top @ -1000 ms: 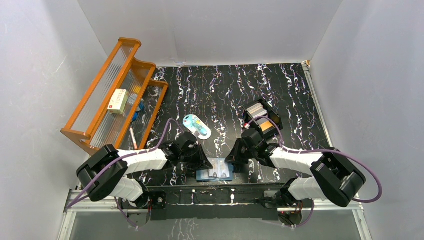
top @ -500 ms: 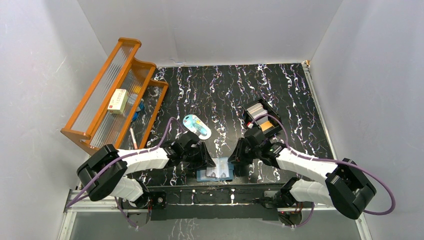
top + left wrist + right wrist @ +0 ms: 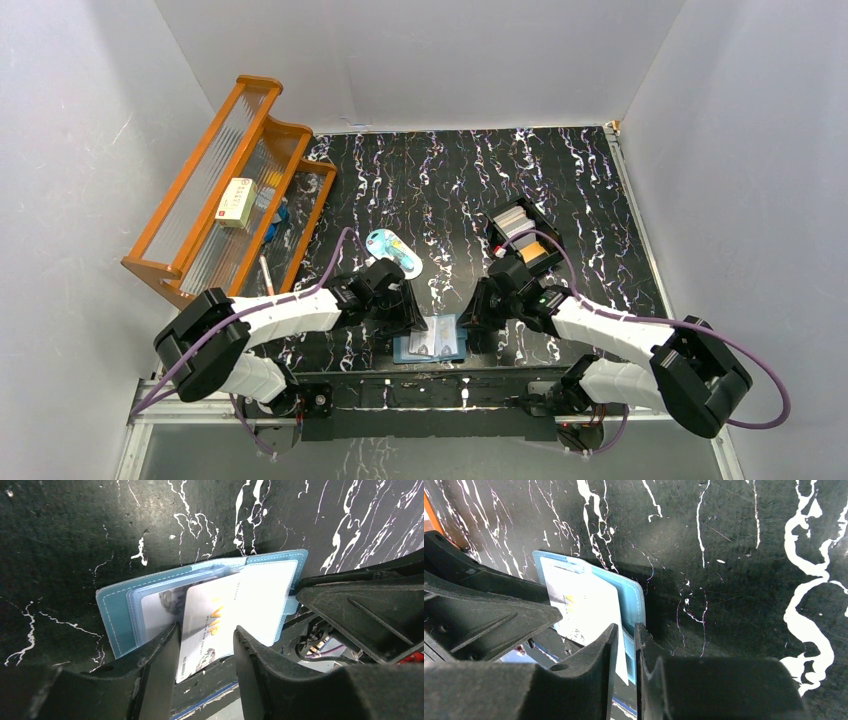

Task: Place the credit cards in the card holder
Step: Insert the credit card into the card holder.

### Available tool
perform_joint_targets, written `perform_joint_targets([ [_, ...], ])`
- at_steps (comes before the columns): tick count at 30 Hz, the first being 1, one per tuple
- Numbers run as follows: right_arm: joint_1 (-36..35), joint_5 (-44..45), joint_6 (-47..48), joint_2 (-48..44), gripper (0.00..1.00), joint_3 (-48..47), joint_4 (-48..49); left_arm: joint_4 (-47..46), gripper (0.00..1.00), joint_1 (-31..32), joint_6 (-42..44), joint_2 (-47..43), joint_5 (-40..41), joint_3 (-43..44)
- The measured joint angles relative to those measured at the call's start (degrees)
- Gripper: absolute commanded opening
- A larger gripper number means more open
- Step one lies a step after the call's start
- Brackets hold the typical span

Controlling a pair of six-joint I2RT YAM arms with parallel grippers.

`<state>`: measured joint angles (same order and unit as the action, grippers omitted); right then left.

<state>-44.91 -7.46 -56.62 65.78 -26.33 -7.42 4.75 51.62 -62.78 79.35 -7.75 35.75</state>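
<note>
The card holder (image 3: 428, 348) lies open near the table's front edge, its light-blue inside (image 3: 116, 615) facing up. A pale card marked VIP (image 3: 210, 615) lies slanted on it, partly tucked into a clear pocket. My left gripper (image 3: 206, 630) is open and straddles the card's near end; the left finger touches the card's edge. In the top view the left gripper (image 3: 408, 318) is at the holder's left side. My right gripper (image 3: 626, 627) is slightly open around the card holder's right edge (image 3: 634, 597) and sits at the right side (image 3: 472, 322). More grey and orange cards (image 3: 514, 218) stand in a black box.
The black open-topped box (image 3: 548, 240) sits behind my right arm. A light-blue oval item (image 3: 392, 250) lies behind my left gripper. An orange wooden rack (image 3: 225, 195) with a cream box (image 3: 237, 200) stands at the far left. The table's front rail (image 3: 430, 385) runs just below the holder.
My left gripper has stayed over the holder's left side. The right arm's elbow swung outward earlier; its gripper stays on the holder's right edge.
</note>
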Motion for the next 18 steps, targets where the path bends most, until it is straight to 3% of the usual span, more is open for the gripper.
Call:
perform_joint_targets([
  [13,-0.6,-0.2,-0.2,0.3,0.22,1.2,0.7,3.0,0.15,1.6,-0.2,2.1,2.1,2.0],
  [18,-0.8,-0.1,-0.3,0.3,0.22,2.3,1.3,3.4,0.11,2.4,-0.5,3.4,2.4,3.1],
])
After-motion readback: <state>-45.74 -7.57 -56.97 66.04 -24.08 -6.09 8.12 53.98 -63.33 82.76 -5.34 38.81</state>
